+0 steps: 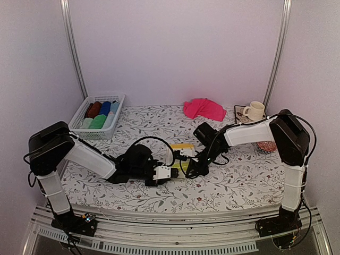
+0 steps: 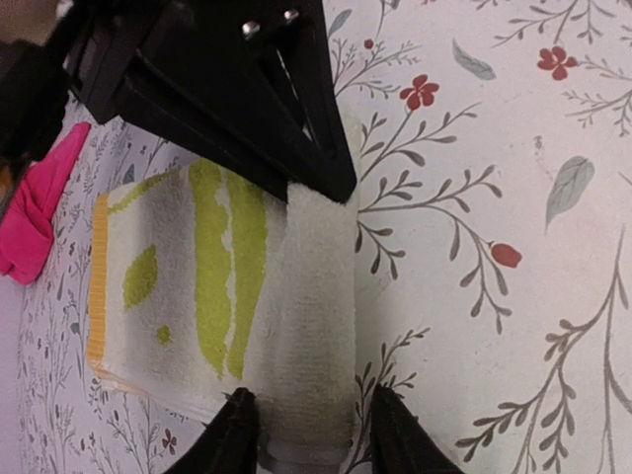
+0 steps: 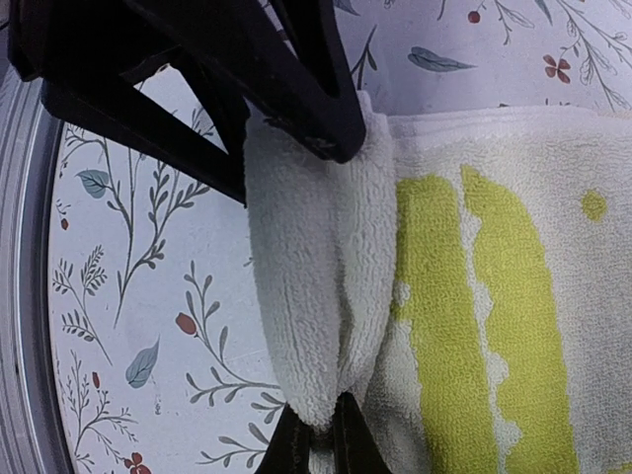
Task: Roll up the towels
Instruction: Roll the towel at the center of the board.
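Mid-roll on the lime-yellow towel (image 1: pixel 183 147) at table (image 1: pixel 239 178) centre. Pinching one end of its rolled edge with the right jaws; straddling the other with the left jaws spread, seemingly unclamped. Next: close left, turn evenly toward 12 o'clock. Then the pink towel (image 1: pixel 204 109), at 1 o'clock.

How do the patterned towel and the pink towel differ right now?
The patterned towel lies flat, one edge rolled; the pink towel sits crumpled near the back. The right gripper pinches the patterned towel's roll and the left gripper straddles it; nothing touches the pink towel. Both are small cloths on the table.
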You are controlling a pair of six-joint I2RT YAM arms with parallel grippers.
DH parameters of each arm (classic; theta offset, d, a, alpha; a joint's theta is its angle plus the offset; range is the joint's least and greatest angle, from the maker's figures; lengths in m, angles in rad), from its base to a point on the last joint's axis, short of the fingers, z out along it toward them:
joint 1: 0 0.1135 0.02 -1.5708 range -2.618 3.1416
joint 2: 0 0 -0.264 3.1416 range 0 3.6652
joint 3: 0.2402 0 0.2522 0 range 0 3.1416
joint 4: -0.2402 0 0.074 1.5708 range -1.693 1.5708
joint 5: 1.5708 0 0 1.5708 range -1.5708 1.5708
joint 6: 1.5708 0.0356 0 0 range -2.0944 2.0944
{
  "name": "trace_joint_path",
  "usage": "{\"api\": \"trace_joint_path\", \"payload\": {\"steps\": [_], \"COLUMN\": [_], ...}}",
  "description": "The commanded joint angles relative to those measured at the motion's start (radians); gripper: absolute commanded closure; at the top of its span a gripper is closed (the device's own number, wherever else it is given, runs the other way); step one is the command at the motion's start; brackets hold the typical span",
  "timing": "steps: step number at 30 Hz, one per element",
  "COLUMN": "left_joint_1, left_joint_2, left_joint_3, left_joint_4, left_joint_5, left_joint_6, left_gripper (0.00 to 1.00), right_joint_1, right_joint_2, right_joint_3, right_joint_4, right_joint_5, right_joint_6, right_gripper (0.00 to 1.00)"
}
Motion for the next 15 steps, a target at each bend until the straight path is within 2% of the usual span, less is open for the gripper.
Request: {"api": "trace_joint_path", "payload": {"steps": [1, 3, 7, 9, 15], "left_joint_1": [-0.015, -0.014, -0.007, -0.002, 0.035], "left_joint_2": [0.019, 0.019, 0.008, 0.01, 0.038], "left_joint_3": [0.031, 0.032, 0.045, 0.06, 0.134], "left_joint_4": [-0.033, -0.046, -0.102, -0.146, -0.278], "left_joint_5": [-0.011, -0.004, 0.043, 0.067, 0.164], "left_joint_6": [0.003, 0.002, -0.018, -0.032, -0.092], "left_gripper": [0.69, 0.81, 1.0, 1.0, 1.0], "right_joint_1": [-0.003, -0.003, -0.008, -0.01, -0.011], "right_joint_2": [0.021, 0.021, 0.008, -0.01, -0.09], "right_joint_3": [0.023, 0.025, 0.031, 0.029, -0.019], "right_joint_4": [-0.019, -0.019, -0.012, -0.004, 0.046], "right_joint_5": [-0.015, -0.008, 0.028, 0.051, 0.13], "right_joint_6": [0.007, 0.007, 0.01, 0.009, -0.011], "right_gripper": [0.95, 0.94, 0.9, 0.84, 0.59]}}
